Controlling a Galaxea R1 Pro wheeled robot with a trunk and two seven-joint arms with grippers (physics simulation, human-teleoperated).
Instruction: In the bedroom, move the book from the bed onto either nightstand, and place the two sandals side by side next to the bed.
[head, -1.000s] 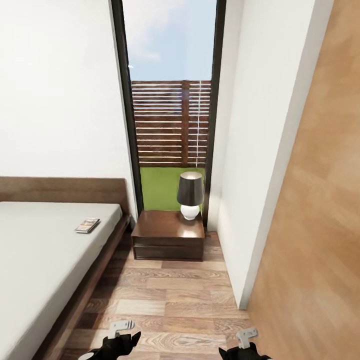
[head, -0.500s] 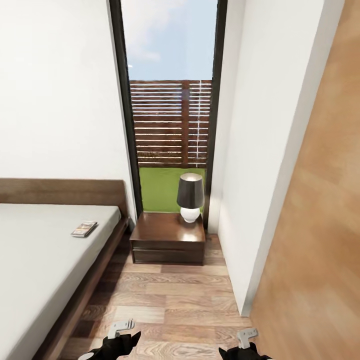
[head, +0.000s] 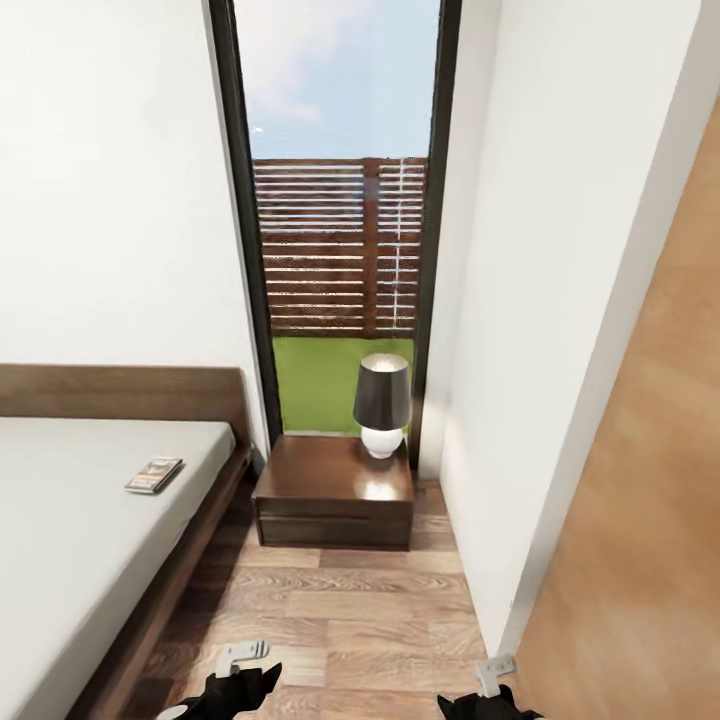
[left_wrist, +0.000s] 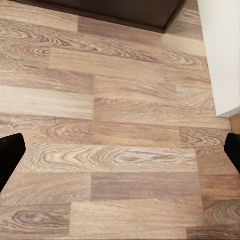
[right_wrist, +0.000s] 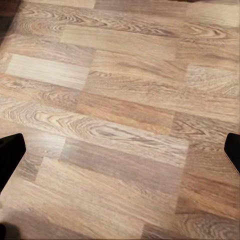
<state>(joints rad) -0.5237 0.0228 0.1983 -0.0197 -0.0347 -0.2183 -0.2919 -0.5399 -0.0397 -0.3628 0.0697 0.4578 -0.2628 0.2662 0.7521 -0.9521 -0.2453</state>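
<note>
The thin, dark-covered book is lying flat on the bed at left of frame. Left gripper and right gripper are hanging wide open, holding nothing.

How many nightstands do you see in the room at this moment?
1. The nightstand stands against the window, between the bed and the white wall on the right, with a lamp on it. Another may stand beyond the bed, outside the picture.

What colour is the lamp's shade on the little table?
Dark grey-black, above a white round base; the lamp shows best in the head view.
</note>
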